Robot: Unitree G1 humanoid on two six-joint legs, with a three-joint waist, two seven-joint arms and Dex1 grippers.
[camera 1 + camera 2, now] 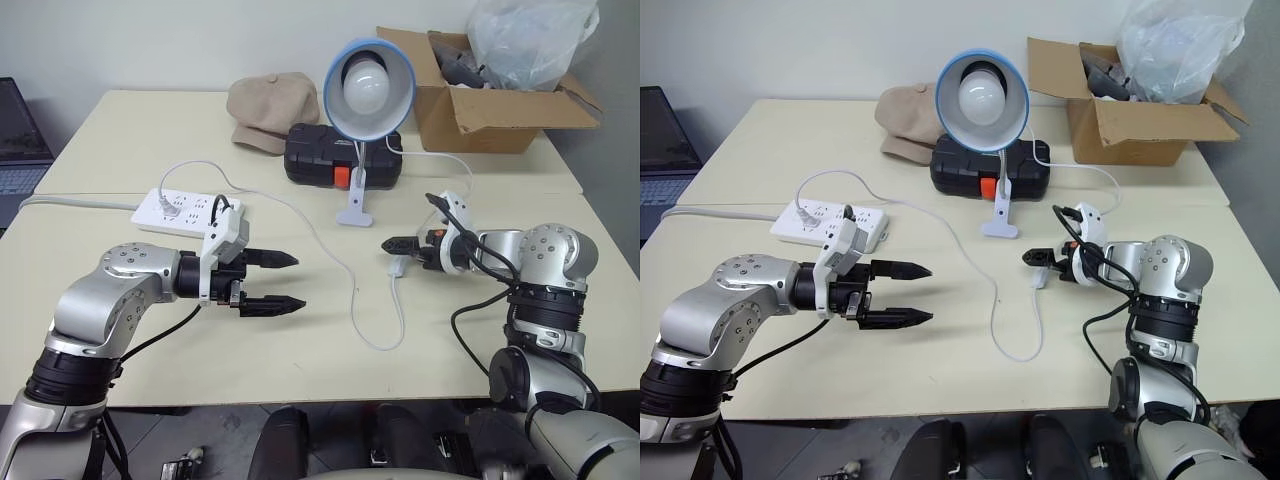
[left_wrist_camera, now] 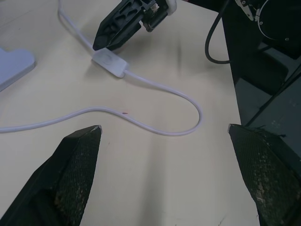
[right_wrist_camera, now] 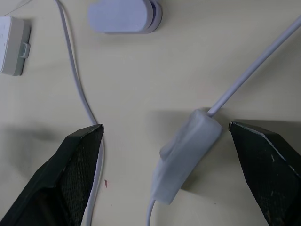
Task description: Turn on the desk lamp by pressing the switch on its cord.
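White switch (image 3: pixel 186 157) between open end effector (image 3: pixel 164 136)

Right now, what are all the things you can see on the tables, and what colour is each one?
desk lamp: one, light-blue shade, white bulb, standing mid-table.
cord: one, thin white, looping across the near table.
switch: one, white, on the cord, between the right gripper's fingers.
power strip: one, white, left of the lamp.
case: one, black with a red latch, behind the lamp.
cap: one, beige, far table.
cardboard box: one, brown, far right, holding a clear plastic bag.
laptop: one, dark, far left.
left gripper: open, black fingers.
right gripper: open, black fingers.
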